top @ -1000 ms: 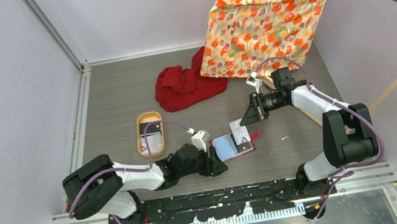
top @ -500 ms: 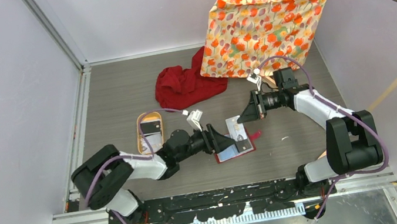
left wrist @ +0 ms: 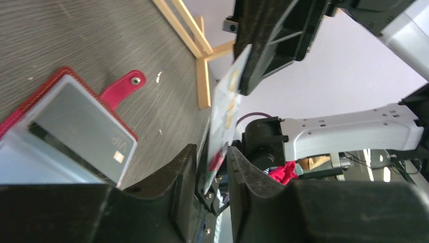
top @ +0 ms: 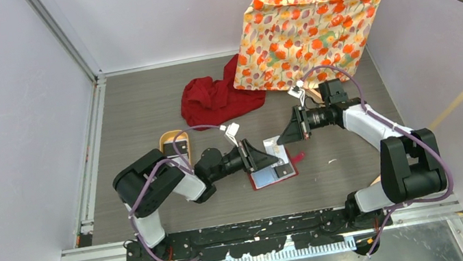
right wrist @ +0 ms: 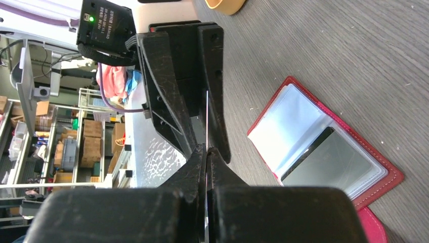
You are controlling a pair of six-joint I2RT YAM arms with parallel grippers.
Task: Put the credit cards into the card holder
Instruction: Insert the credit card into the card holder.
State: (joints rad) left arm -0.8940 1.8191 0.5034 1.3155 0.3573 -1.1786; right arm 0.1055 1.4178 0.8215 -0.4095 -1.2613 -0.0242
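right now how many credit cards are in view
2: a whitish card in the right gripper; a grey card in the card holder's clear pocket. The tray behind the left arm may hide more.

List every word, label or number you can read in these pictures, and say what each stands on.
"VIP": on the grey card in the card holder, in its clear pocket.
White lettering on the black box with a green light, left arm: too small to read.
Coloured print on the raised whitish card: blurred, not readable.
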